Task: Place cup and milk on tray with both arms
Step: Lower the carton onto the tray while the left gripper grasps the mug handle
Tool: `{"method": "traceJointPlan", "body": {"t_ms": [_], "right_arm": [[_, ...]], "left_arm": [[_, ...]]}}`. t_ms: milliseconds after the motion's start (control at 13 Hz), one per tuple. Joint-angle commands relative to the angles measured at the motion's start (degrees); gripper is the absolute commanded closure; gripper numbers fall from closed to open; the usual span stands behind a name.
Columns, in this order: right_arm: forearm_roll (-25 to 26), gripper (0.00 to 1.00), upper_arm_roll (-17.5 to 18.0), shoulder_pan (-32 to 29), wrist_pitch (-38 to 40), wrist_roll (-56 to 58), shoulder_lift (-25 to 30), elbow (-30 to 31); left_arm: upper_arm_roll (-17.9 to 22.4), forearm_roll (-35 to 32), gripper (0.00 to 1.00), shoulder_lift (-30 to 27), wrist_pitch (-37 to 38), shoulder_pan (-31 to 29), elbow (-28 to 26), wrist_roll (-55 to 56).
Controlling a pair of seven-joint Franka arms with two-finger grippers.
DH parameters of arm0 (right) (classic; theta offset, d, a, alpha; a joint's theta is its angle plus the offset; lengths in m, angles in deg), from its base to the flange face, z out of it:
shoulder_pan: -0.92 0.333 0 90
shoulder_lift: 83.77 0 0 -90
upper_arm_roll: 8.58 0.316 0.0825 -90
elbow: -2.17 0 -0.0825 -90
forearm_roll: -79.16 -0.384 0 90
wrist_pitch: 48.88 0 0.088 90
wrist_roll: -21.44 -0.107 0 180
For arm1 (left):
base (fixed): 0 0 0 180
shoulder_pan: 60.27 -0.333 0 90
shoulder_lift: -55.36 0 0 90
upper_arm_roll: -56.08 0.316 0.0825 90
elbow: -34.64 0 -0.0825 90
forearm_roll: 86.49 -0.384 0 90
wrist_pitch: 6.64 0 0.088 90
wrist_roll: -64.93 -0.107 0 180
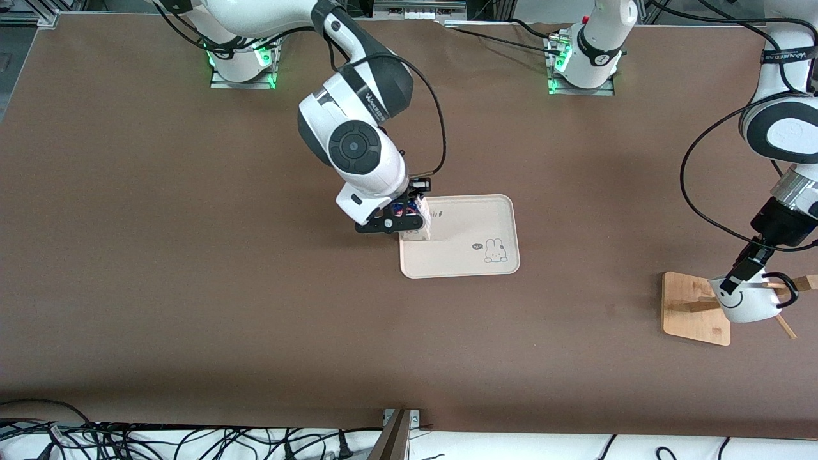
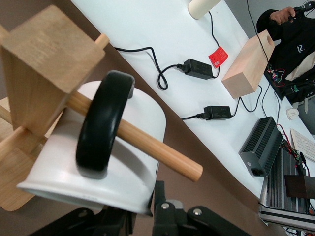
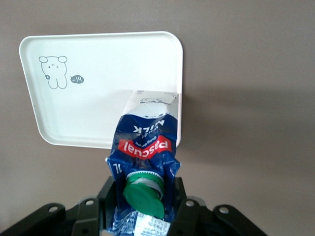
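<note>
The cream tray [image 1: 466,230] lies mid-table and also shows in the right wrist view [image 3: 98,64]. My right gripper [image 1: 412,218] is shut on the milk [image 1: 420,220], gripping the blue carton [image 3: 145,142] near its green cap, its base at the tray's edge toward the right arm's end. The white smiley cup [image 1: 748,303] hangs by its black handle [image 2: 101,128] on a peg [image 2: 162,152] of the wooden stand. My left gripper [image 1: 744,268] is closing on the cup's rim [image 2: 98,189], one finger [image 2: 161,199] outside the wall.
The wooden stand's square base [image 1: 687,306] sits near the left arm's end of the table, with pegs sticking out around the cup. Cables lie along the table's edge nearest the front camera [image 1: 192,441]. Power adapters [image 2: 199,69] lie on a white surface off the table.
</note>
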Motion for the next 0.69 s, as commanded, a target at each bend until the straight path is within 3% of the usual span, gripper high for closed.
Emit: {"method": "traceJointPlan", "body": {"t_ms": [0,154,615], "right_arm": [[-0.3,0.50,-0.2,0.8,-0.6,-1.1,-1.9,-2.5],[0.2,0.50,-0.3,1.1,-1.0,-1.1,-2.6,-2.5],[1.5,0.50,-0.4,1.9,-3.5,-1.2,-4.1,-2.5]], "left_arm": [[-0.7,1.0,0.95,0.5,-0.1,0.2,1.3,-1.6],[-0.8,0.6,1.00,0.5,-0.1,0.2,1.9,-1.6],[-1.7,-3.4,1.00,-1.2,2.0,0.2,1.9,-1.4]]}}
